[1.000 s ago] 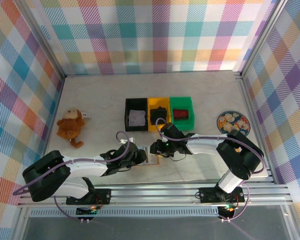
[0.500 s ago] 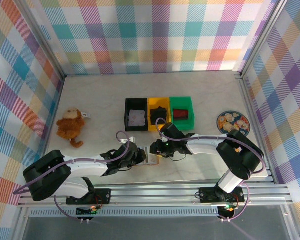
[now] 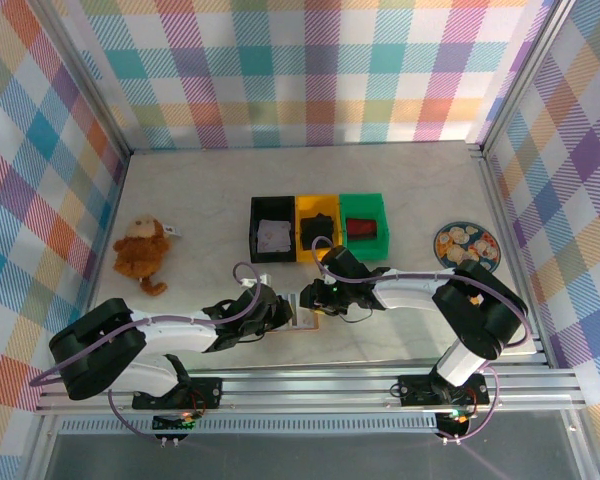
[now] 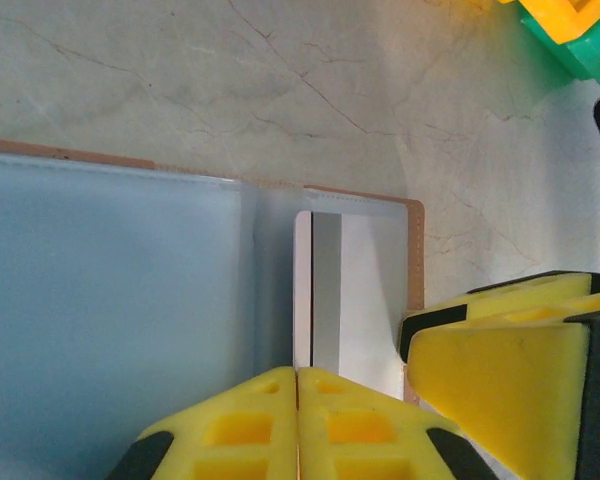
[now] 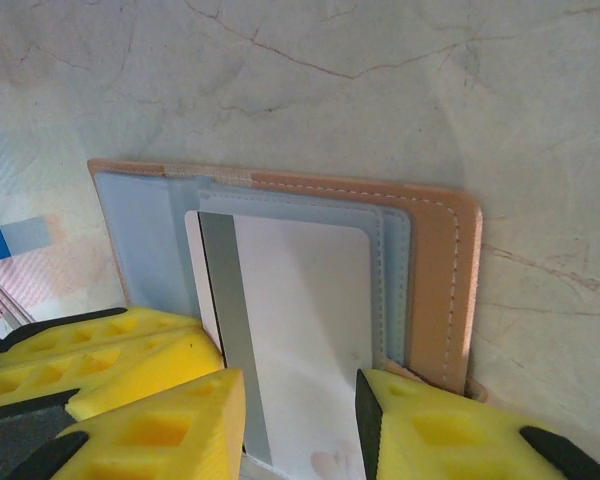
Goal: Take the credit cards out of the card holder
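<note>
The card holder [image 3: 306, 318] lies open on the table between my two grippers, tan outside [image 5: 435, 270] and pale blue inside [image 4: 110, 300]. A white credit card [image 5: 300, 300] with a grey stripe sticks out of its pocket. My left gripper [image 4: 298, 372] is shut, and the credit card's [image 4: 355, 290] long edge runs straight into the seam between its yellow fingers. My right gripper [image 5: 300, 400] stands over the holder with its jaws apart, one finger above the card and the other at the holder's tan edge. In the top view the left gripper [image 3: 286, 312] and right gripper [image 3: 310, 298] nearly touch.
Black [image 3: 273, 236], yellow [image 3: 317, 232] and green [image 3: 364, 226] bins stand in a row just behind the grippers. A stuffed monkey [image 3: 142, 252] lies at the left and a patterned plate [image 3: 466, 244] at the right. A checked cloth with blue patches hangs beyond the table.
The left gripper's jaws have closed onto the card's edge. Both arms stay almost where they were; the right gripper has not changed.
</note>
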`<control>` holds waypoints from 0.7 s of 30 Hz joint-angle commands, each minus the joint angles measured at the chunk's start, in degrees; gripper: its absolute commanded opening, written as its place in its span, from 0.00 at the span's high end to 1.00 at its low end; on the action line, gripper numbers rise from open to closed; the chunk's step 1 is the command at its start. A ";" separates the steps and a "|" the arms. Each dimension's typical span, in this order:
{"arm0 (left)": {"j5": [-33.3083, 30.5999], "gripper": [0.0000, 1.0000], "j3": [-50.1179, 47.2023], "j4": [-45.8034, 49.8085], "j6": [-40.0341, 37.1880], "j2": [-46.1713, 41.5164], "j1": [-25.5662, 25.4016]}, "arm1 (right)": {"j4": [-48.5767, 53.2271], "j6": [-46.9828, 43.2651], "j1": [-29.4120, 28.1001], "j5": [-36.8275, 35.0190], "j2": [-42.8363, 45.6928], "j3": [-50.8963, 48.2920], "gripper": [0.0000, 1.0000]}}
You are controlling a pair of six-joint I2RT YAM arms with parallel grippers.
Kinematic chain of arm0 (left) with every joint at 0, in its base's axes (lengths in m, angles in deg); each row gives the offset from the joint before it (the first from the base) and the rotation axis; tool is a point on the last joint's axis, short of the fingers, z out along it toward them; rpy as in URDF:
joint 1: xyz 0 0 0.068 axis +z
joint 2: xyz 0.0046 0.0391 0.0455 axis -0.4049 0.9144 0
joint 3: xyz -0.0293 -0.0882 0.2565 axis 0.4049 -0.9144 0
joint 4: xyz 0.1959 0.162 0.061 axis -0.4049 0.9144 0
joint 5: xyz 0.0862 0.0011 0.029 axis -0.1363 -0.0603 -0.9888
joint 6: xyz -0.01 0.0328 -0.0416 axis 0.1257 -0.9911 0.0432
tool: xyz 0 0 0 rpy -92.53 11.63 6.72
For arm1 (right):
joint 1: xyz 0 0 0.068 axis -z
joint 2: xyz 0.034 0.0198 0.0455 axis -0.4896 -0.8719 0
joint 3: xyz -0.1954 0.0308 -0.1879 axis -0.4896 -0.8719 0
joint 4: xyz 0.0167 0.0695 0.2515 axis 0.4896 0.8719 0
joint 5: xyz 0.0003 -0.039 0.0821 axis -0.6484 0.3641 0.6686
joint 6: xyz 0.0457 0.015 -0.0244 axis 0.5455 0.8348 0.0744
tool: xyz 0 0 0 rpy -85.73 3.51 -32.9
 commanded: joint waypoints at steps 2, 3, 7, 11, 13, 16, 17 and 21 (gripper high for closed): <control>-0.33 0.95 -0.45 -2.90 0.43 0.65 -0.78 | 0.06 1.16 -0.23 1.39 -0.72 -1.06 0.63; -0.01 0.97 -0.40 -3.79 0.47 1.28 -0.78 | -0.01 1.26 -0.19 1.49 -0.72 -1.03 0.63; 0.58 1.00 -1.27 -6.30 1.26 2.22 -0.78 | 0.15 1.24 -0.24 1.47 -0.38 -1.37 0.63; 0.12 1.00 -1.85 -6.23 1.45 0.52 -0.78 | 0.49 1.30 -0.24 0.97 -0.26 -1.81 0.63; -0.86 1.00 -2.41 -5.05 1.40 -1.51 -0.78 | 0.57 1.48 -0.24 0.64 -0.45 -1.95 0.63; -2.83 1.00 -2.76 -1.73 0.75 -5.29 -0.78 | 1.33 1.62 -0.23 0.11 -1.04 -1.85 0.63; -3.04 1.00 -2.74 -0.72 0.42 -6.32 -0.78 | 1.79 1.74 -0.26 -0.20 -1.24 -1.79 0.63; -3.44 1.00 -2.80 2.17 -0.53 -8.83 -0.79 | 1.96 2.13 -0.24 -0.68 -2.21 -1.74 0.63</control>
